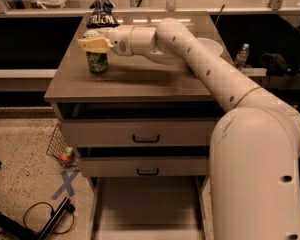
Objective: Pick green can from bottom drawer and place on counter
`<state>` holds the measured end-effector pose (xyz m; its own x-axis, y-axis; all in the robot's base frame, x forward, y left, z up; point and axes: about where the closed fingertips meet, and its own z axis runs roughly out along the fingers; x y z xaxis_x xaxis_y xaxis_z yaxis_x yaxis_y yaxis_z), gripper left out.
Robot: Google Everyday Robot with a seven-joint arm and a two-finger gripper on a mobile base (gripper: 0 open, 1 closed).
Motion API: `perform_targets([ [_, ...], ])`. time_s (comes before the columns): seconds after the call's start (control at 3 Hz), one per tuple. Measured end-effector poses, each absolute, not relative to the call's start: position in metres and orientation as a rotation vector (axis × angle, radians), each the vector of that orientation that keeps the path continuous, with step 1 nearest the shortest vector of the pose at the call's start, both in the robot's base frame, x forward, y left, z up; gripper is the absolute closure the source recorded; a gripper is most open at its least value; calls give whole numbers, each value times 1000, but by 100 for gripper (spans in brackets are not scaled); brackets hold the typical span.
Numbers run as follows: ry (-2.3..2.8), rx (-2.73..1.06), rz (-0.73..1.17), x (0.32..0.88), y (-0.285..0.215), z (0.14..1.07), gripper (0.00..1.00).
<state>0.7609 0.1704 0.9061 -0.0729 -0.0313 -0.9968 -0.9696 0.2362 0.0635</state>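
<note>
The green can stands upright at the left side of the counter, its base at or just above the surface. My gripper reaches in from the right and is shut on the can's top, and the silver lid shows above the pale fingers. The white arm stretches across the counter behind it. The bottom drawer is pulled open below, and its pale floor shows nothing on it.
A dark snack bag lies at the counter's back left. A white bowl sits at the back right, partly behind the arm. A clear bottle stands to the right of the cabinet. A wire basket, blue tape cross and cable are on the floor at left.
</note>
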Motion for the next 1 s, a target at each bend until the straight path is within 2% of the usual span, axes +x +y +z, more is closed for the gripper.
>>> perform_targets([
  [0.33,1380,-1028,1061,758,170,909,75],
  [0.67,1378,-1033,1067,757,174,909,44],
  [1.0,1377,-1035,1070,756,177,909,22],
])
